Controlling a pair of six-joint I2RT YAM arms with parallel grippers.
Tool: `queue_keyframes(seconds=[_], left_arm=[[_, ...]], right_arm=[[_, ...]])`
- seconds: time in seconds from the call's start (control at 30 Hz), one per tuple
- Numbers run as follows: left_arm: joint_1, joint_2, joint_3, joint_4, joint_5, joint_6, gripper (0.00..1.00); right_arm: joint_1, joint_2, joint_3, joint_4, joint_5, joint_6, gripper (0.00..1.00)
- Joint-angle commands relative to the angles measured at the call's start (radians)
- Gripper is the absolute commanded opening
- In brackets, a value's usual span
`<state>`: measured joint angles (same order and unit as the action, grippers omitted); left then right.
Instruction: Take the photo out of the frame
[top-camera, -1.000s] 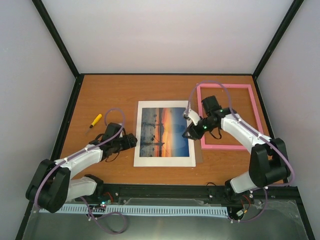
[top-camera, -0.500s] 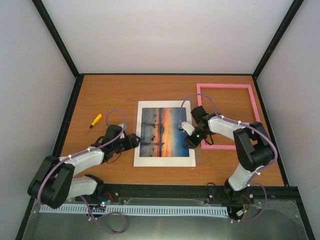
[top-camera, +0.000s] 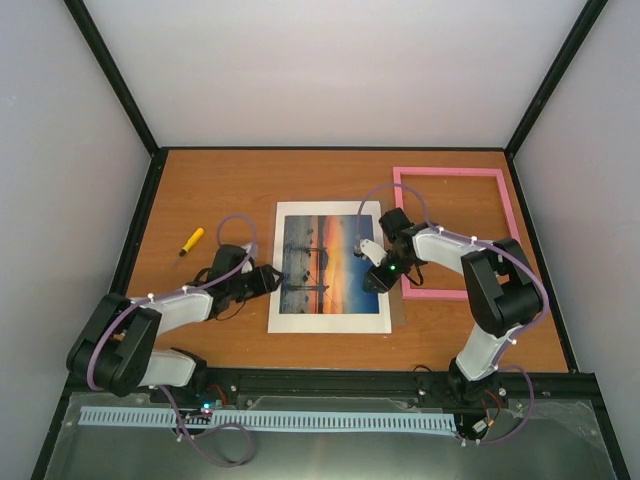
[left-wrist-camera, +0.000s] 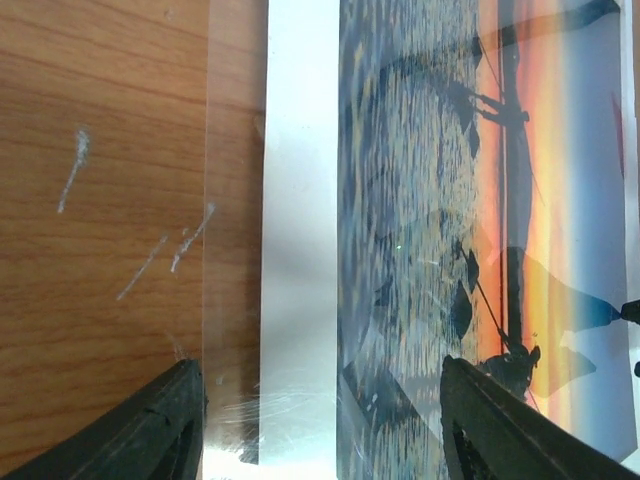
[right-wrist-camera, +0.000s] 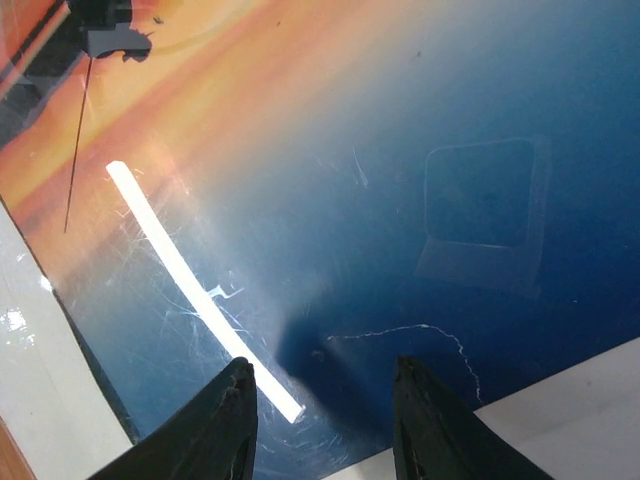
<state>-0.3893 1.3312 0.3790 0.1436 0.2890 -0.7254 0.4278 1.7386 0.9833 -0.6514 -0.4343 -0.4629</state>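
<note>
The photo (top-camera: 327, 263), an orange sunset over blue water, lies flat mid-table inside a white mat (top-camera: 290, 320). The pink frame (top-camera: 455, 174) lies empty to its right. My left gripper (top-camera: 272, 281) is open and low over the mat's left edge. In the left wrist view its jaws (left-wrist-camera: 320, 372) straddle the mat (left-wrist-camera: 300, 200) and the photo's water part (left-wrist-camera: 410, 200). My right gripper (top-camera: 372, 277) is open over the photo's right side. In the right wrist view its jaws (right-wrist-camera: 322, 366) hover close above the photo's blue area (right-wrist-camera: 450, 120). Both grippers are empty.
A scratched clear sheet covers the photo and mat, its edge (left-wrist-camera: 206, 200) reaching past the mat onto the wood. A brown backing board corner (top-camera: 398, 318) peeks out at the mat's lower right. A yellow-handled tool (top-camera: 191, 241) lies at far left.
My right gripper has moved down over the photo's right side. My left gripper has crept right to the mat's left edge.
</note>
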Motion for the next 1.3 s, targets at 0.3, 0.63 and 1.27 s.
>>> queue_keyframes(seconds=[0.3, 0.63, 1.27], left_arm=[[-0.003, -0.142, 0.031, 0.006, 0.155, -0.038, 0.54], [-0.003, -0.056, 0.053, -0.08, 0.14, -0.055, 0.39], [-0.003, -0.016, 0.061, -0.23, 0.111, -0.041, 0.57]], right_arm=[[0.006, 0.056, -0.017, -0.028, 0.057, 0.001, 0.36], [0.006, 0.047, -0.018, -0.029, 0.062, 0.003, 0.36], [0.004, 0.047, -0.018, -0.031, 0.062, 0.003, 0.36]])
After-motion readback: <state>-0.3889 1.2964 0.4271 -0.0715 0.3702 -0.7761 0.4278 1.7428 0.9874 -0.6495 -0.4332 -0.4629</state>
